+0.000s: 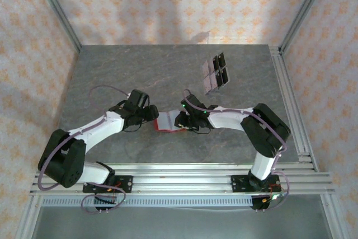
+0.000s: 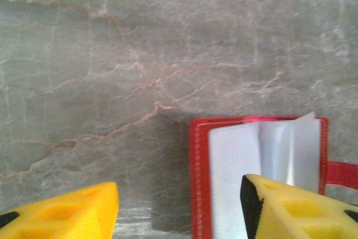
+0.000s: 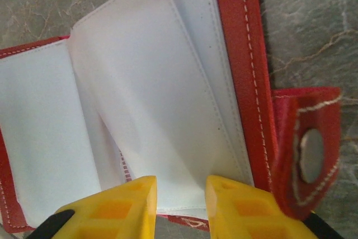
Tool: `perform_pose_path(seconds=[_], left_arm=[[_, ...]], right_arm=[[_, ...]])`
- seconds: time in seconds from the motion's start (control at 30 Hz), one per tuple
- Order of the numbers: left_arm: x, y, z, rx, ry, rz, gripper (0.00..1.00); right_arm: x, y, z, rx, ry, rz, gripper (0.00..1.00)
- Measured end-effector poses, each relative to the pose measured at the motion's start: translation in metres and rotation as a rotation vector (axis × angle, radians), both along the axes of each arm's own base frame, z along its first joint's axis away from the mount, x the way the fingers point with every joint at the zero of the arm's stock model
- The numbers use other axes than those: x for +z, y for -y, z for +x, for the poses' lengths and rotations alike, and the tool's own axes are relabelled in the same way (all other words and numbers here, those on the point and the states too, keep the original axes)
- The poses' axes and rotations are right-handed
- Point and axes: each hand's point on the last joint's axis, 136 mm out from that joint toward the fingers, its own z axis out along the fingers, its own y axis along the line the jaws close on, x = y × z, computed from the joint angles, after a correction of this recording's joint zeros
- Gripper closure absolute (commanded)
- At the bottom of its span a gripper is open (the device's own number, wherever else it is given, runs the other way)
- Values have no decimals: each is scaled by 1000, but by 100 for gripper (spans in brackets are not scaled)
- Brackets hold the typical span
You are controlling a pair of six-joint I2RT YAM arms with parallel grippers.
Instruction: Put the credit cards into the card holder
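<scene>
Left gripper [image 2: 179, 216] hangs released, jaws well apart: one finger over bare table [image 2: 112, 54], the other over the pale lining of the holder [image 2: 199, 183], with nothing pinched between them. From above, the holder [image 1: 166, 122] lies open and flat near the middle of the table, directly between the two grippers. The right gripper [image 3: 180, 208] hovers over its near edge with jaws narrowly apart. A clear leaf [image 3: 156, 93] stands lifted from the lining, and its lower end runs under that gap; the fingers sit above it and do not seem to clamp it. The snap tab [image 3: 310, 149] is folded out to one side. As far as I can judge, only the opening is done, since every pocket in sight looks empty. The cards [image 1: 223, 74] sit in the stand [image 1: 210, 85], well apart toward the far right, and neither gripper carries one. What remains is fetching each card and sliding it into a pocket.
</scene>
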Motion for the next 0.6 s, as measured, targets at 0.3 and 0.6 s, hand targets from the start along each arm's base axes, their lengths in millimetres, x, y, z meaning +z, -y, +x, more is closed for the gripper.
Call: perform_pose_path(seconds=[0.3,0.6], left_arm=[[35,58,17,-107,78,-100,39],[-7,79,12,-106,6,-140,39]], right_arm=[[-1,0,1,-12,0,9,73],[-2,5,-1,-43,3,20,74]])
